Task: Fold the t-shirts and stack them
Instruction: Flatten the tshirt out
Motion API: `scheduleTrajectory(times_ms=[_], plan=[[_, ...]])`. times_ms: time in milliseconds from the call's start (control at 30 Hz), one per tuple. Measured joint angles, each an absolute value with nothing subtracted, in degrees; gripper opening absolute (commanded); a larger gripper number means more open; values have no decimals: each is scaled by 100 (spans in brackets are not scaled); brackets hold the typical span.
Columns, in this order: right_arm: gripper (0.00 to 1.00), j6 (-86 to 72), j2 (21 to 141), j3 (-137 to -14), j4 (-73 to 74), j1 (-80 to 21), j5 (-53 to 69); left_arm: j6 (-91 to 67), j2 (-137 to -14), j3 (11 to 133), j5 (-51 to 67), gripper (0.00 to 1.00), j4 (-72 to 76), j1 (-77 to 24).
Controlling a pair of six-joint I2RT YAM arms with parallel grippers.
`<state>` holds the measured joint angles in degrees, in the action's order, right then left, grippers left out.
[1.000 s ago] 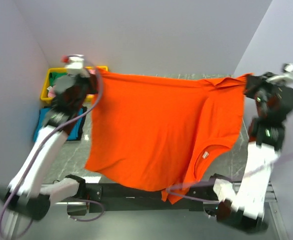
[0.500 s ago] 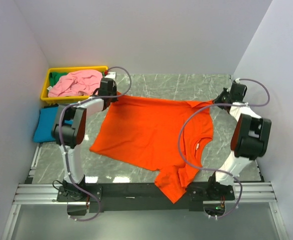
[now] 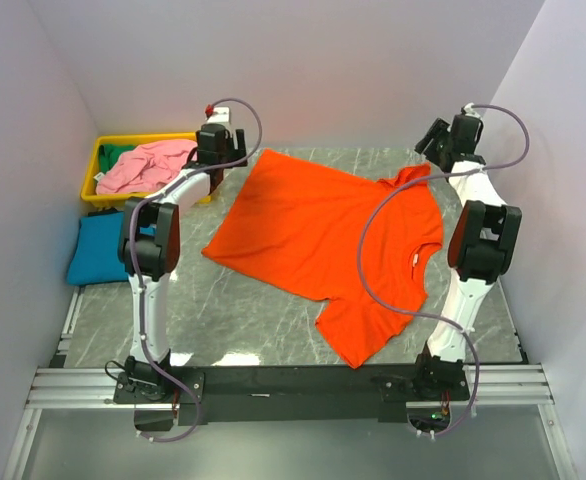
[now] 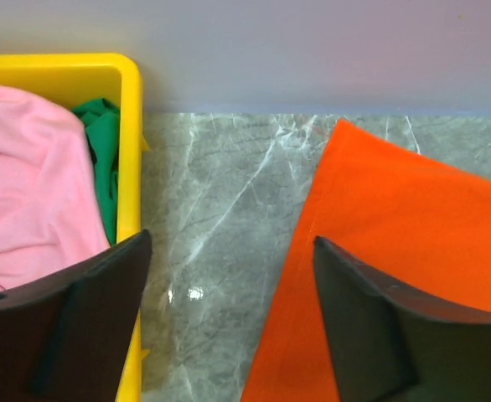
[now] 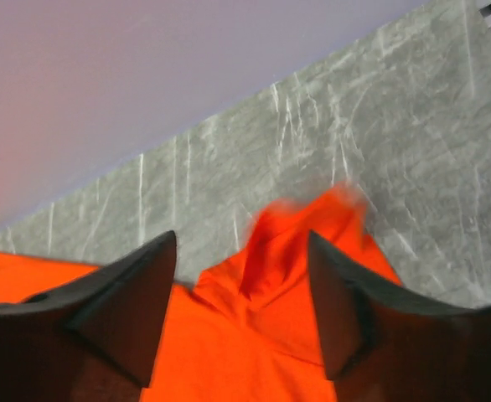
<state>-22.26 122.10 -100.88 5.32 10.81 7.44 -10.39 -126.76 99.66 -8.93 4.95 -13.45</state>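
Observation:
The orange t-shirt (image 3: 328,235) lies spread on the marble table, its collar toward the right and one sleeve (image 3: 358,335) at the near edge. My left gripper (image 3: 216,150) is open beside the shirt's far left corner (image 4: 396,226), nothing between its jaws. My right gripper (image 3: 441,145) is open just above the shirt's rumpled far right sleeve (image 5: 312,243), not holding it. A pink t-shirt (image 3: 153,165) lies bunched in the yellow tray. A teal t-shirt (image 3: 98,250) lies folded at the left.
The yellow tray (image 3: 101,152) stands in the far left corner, with a green cloth (image 4: 103,159) under the pink shirt (image 4: 28,193). Walls close in the table on the left, back and right. Bare marble (image 3: 233,310) shows near the left arm's base.
Both grippers lowered the stretched orange shirt onto the table, let go of it and opened. The shirt now lies flat; both arms have drawn back to the far edge.

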Motion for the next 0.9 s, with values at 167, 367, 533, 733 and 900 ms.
scheduleTrajectory(times_ms=[167,367,533,733,900], plan=[[79,-2110,11723,-9688,825,913,462,-1295,-12331,9760,-847,92,189,-1330],[71,-2141,9915,-7686,1260,760,244,-1730,-10857,9172,-685,89,-528,-1389],[58,-2252,8582,-6114,1380,650,255,-1905,-9262,8340,-617,79,-760,-1686],[37,-2346,8082,-4735,1533,598,283,-1986,-8597,7240,-519,62,-976,-2154],[32,-2355,8079,-4423,1680,598,292,-2078,-9089,6637,-471,58,-1500,-2307]])
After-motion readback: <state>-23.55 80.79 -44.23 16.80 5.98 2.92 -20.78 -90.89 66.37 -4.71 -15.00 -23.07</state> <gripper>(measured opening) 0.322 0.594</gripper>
